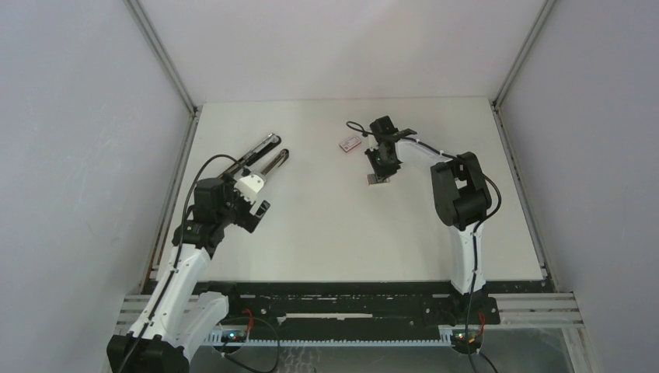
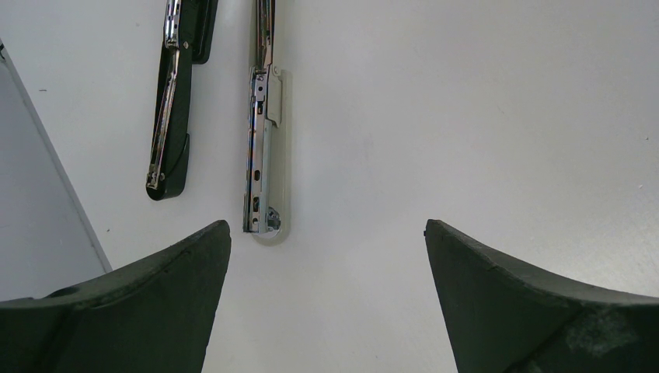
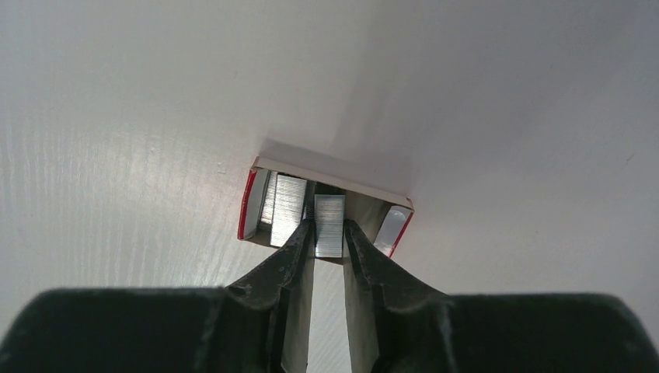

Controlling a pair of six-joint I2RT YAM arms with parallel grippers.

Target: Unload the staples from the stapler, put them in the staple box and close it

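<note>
Right gripper (image 3: 329, 233) is clamped on a short strip of staples (image 3: 329, 221), its two dark fingers (image 3: 289, 252) pinching the strip from either side. The left gripper (image 2: 325, 233) hangs with its jaws spread wide and nothing between them. Everything sits on a white table (image 1: 334, 233) walled in by pale panels. Biggest of the loose things are the two staplers, which lie on the far left part of the table, just beyond the left gripper and well apart from the right one. They are opened up, a black one (image 2: 169, 124) and a pale silver one (image 2: 260, 155) lying flat side by side with a gap between them, the near ends of both free. Next in size is a small open tray (image 3: 334, 181) with red sides, lying under the right gripper on the far right-of-middle part of the table. Just beyond it and to its left in the top view lies a small pinkish-red piece (image 1: 350, 143), apart from the tray. Inside the tray, on its left side, rests a second strip (image 3: 287, 208) of staples. The held strip runs in line with the fingers over the tray's middle; whether its far end touches the tray floor cannot be told.
</note>
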